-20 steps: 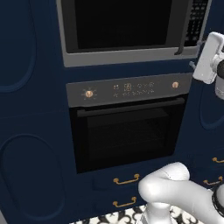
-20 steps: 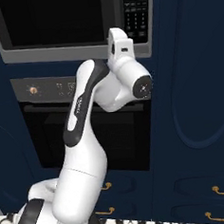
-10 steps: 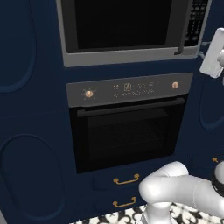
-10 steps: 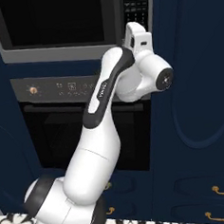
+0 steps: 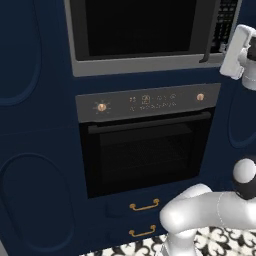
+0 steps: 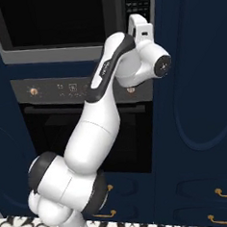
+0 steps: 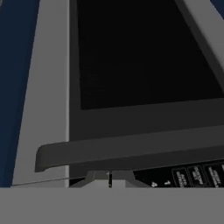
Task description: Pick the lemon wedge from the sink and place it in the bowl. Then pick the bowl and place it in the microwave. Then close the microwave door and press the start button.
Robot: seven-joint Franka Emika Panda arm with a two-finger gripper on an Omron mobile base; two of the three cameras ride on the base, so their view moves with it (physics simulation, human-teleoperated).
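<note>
The microwave door is being shown flush in its grey frame, its dark glass window closed over the cavity. The microwave is being carried in navy cabinetry directly above the oven, whose knobs and bar handle are being seen at 6 o'clock from it. The keypad strip is being approached at the microwave's 3 o'clock edge by the white arm's hand. In the hand view the gripper is being held against the door handle, its light grey finger tips drawn together with only a thin seam between them, nothing being held.
</note>
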